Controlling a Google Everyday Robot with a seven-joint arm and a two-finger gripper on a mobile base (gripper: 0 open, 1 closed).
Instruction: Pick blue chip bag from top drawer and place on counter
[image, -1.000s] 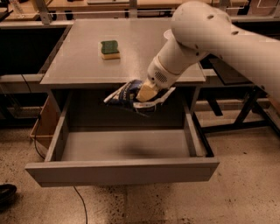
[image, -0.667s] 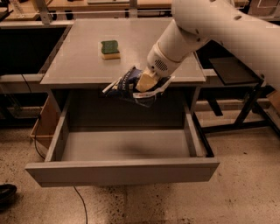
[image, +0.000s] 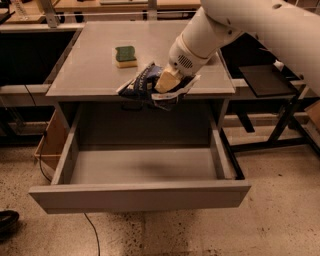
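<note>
The blue chip bag (image: 142, 85) is crinkled and dark blue with white lettering. My gripper (image: 166, 82) is shut on it and holds it in the air over the front edge of the counter (image: 95, 65), above the back of the drawer. The white arm comes in from the upper right. The top drawer (image: 140, 196) is pulled fully out below, and its grey floor holds nothing that I can see.
A green-and-yellow sponge (image: 125, 55) lies on the counter to the left of the bag. Pale wooden benches (image: 100, 6) run along the back. A black tray on a dark frame (image: 264, 80) stands at the right. A cardboard box (image: 50, 145) sits under the table's left side.
The gripper has lifted the bag higher and back toward the counter's front edge. The drawer and sponge have not moved.
</note>
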